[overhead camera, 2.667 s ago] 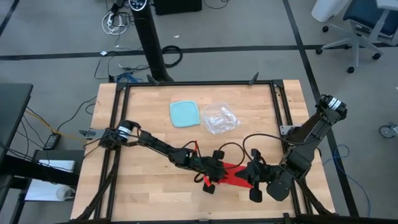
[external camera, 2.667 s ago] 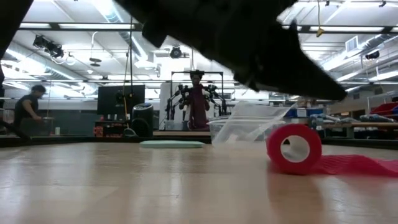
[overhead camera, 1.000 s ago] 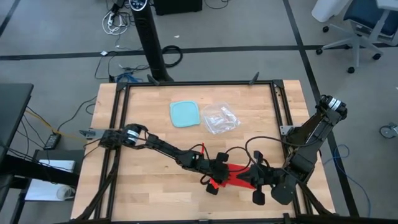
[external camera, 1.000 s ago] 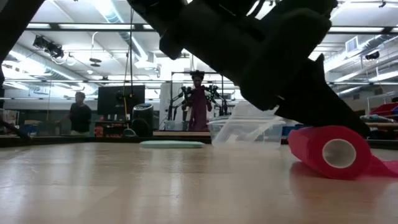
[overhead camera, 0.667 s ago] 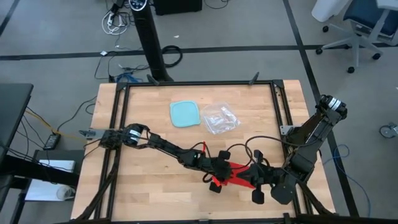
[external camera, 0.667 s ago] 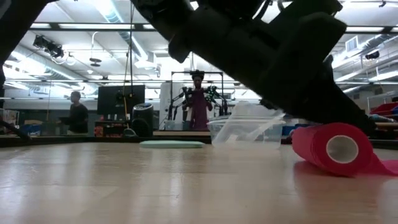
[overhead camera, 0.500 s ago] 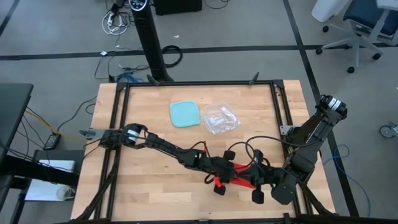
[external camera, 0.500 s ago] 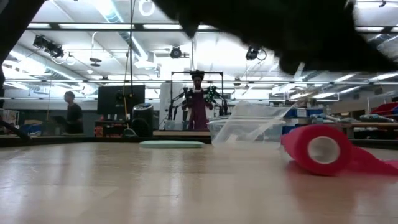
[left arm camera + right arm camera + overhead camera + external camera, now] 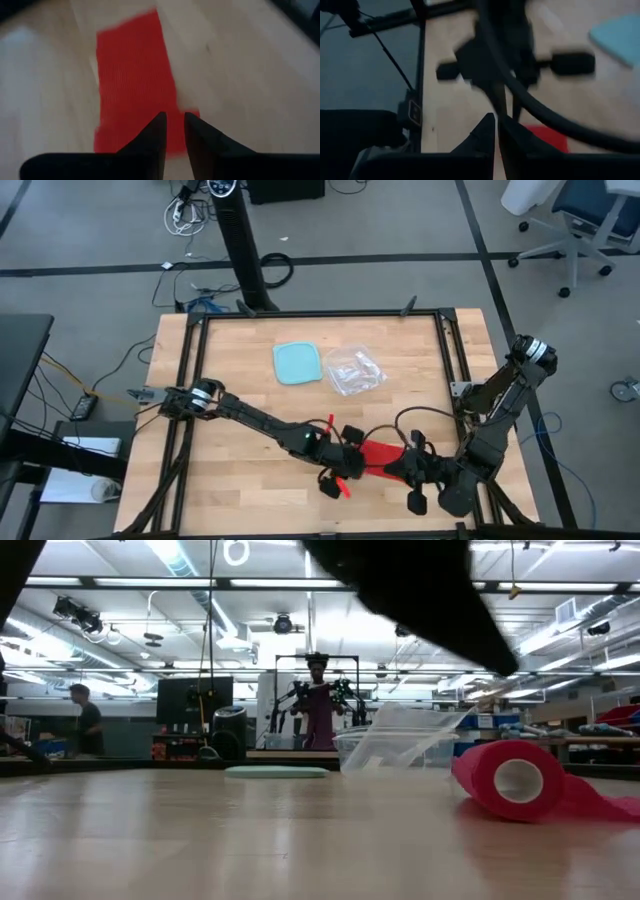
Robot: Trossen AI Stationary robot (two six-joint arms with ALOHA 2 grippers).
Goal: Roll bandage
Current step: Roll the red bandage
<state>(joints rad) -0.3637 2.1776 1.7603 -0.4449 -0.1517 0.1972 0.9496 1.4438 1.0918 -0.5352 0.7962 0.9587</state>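
Grey floor (image 9: 400, 230) with dark seams surrounds the wooden table (image 9: 240, 380); ceiling lights (image 9: 180, 560) glow above, an office chair (image 9: 570, 220) far behind the grippers.
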